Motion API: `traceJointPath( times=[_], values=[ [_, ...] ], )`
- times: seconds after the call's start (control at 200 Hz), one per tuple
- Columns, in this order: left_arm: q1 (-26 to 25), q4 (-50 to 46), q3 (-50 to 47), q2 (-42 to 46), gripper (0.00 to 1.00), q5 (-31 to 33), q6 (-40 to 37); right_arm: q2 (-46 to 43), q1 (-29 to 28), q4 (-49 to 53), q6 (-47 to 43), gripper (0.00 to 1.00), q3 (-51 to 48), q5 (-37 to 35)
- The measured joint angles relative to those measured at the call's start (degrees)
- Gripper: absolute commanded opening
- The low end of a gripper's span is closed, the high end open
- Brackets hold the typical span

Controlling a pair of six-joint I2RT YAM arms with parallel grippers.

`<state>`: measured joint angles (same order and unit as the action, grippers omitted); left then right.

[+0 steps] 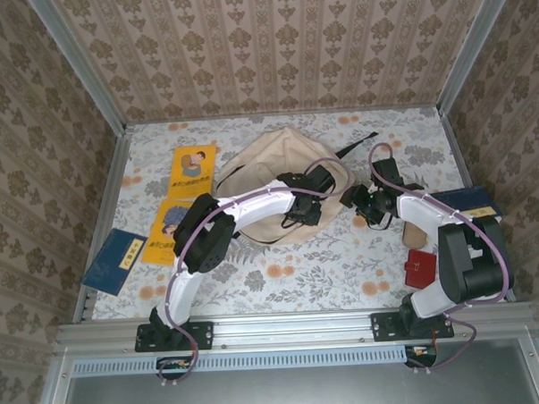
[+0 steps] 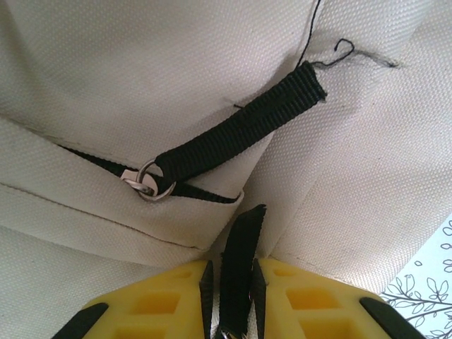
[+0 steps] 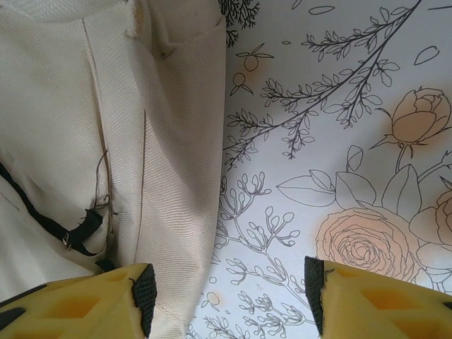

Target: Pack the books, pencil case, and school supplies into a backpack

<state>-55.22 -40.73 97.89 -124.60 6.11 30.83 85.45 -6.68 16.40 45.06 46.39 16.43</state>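
Currently the backpack [image 1: 277, 166] lies slumped mid-tabletop [image 1: 344, 261] with no open mouth to be seen, and the books are outside it.

Left gripper [image 2: 239, 275]: over the backpack's near side, jaws narrow, closing on a thin black pull strap [image 2: 240, 233] between the pads.

Right gripper [image 3: 229, 296]: wide and empty at the backpack's right edge, with one finger above the beige fabric and the other above bare tabletop.

Risks, as judged:
1. Strap slip — only a short end of the strap appears to sit between the pads, so an off-axis pull would likely draw it out.
2. Bag drag — the fabric is soft and nothing pins it. With the right gripper holding nothing, a pull may slide or bunch the whole backpack instead of running the zipper.
3. Wrong tab — a second black webbing tab [image 2: 247, 131] on a metal ring [image 2: 152, 182] lies just beyond the first one. Which tab opens the main compartment cannot be told.
4. Snag — loose threads trail from that second tab's end.
5. Collision — the yellow books [image 1: 195, 169] lie just left of the backpack and a navy book [image 1: 471, 202] lies to its right. A dragged bag could shove the yellow ones.
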Motion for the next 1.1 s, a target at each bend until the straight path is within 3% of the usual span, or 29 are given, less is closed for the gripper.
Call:
traceJointPath(
  times=[0.12,0.27,0.68,1.1],
  values=[
    [0.46,-0.20,0.85,-0.50,0.24,-0.50,0.00,0.11,0.00,0.00,-0.02,0.59,0.00,0.39],
    [0.79,-0.22,3.26,-1.86,0.14,-0.50,0.02,1.09,0.00,-0.17,-0.02,0.56,0.00,0.92],
    [0.90,-0.46,3.78,-2.21,0.00,0.22,0.09,5.70,-0.39,-1.60,-0.09,0.56,2.38,2.54],
    [0.90,0.70,-1.60,5.22,0.00,1.44,1.09,11.10,-2.89,-2.82,-1.33,0.53,6.32,3.61]
  ],
)
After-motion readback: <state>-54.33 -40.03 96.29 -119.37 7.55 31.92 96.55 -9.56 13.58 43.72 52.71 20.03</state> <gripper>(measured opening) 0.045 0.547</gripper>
